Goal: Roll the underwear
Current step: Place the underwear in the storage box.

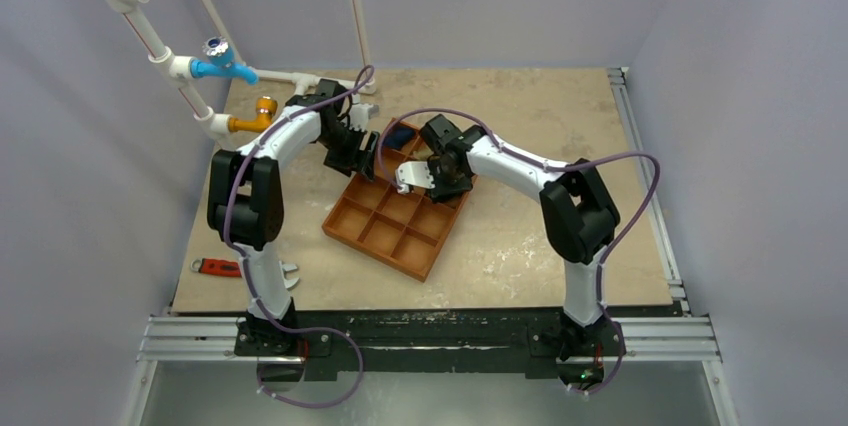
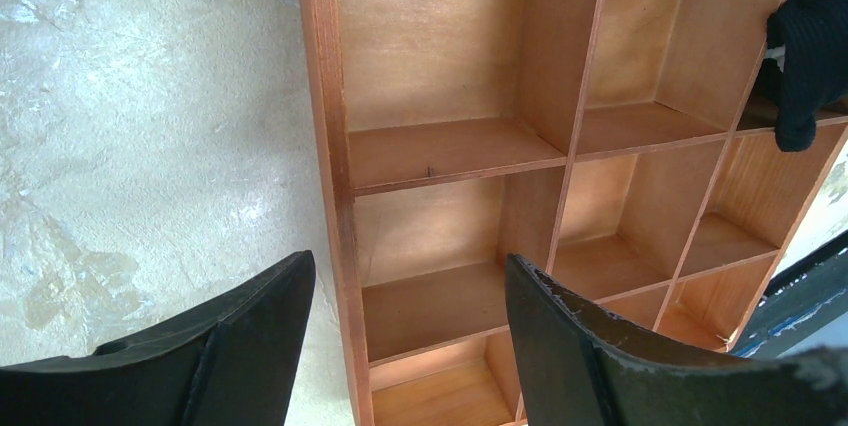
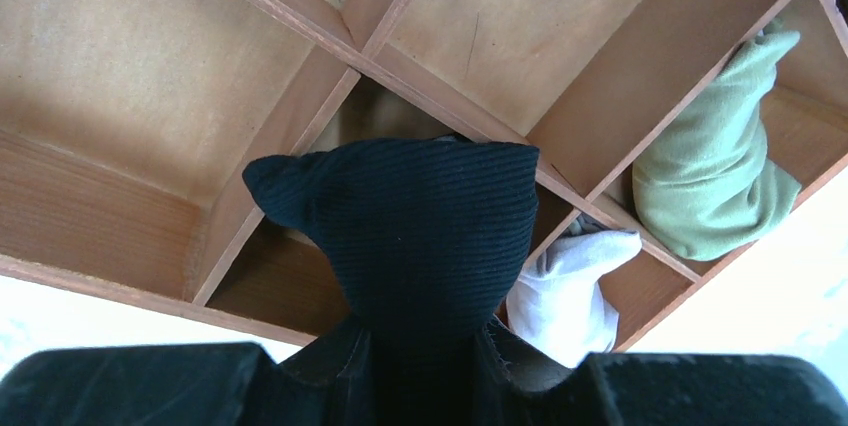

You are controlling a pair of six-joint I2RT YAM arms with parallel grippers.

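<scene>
The underwear (image 3: 420,226) is a small black ribbed bundle, pinched in my right gripper (image 3: 425,346). It hangs just above a compartment near the edge of the orange-brown tray (image 3: 120,196). In the top view my right gripper (image 1: 447,178) is over the tray's (image 1: 385,236) far right part. My left gripper (image 2: 410,296) is open and empty, its jaws straddling the tray's left wall (image 2: 325,146). In the top view it (image 1: 355,154) sits at the middle of the tray's left edge. The black bundle (image 2: 812,56) shows at the upper right of the left wrist view.
An olive-green bundle (image 3: 715,166) and a white cloth (image 3: 570,291) fill two tray compartments beside the underwear. A dark blue bundle (image 1: 400,136) lies in the far corner compartment. White pipes with a blue valve (image 1: 222,58) and an orange valve (image 1: 262,111) stand back left. A red wrench (image 1: 218,267) lies front left.
</scene>
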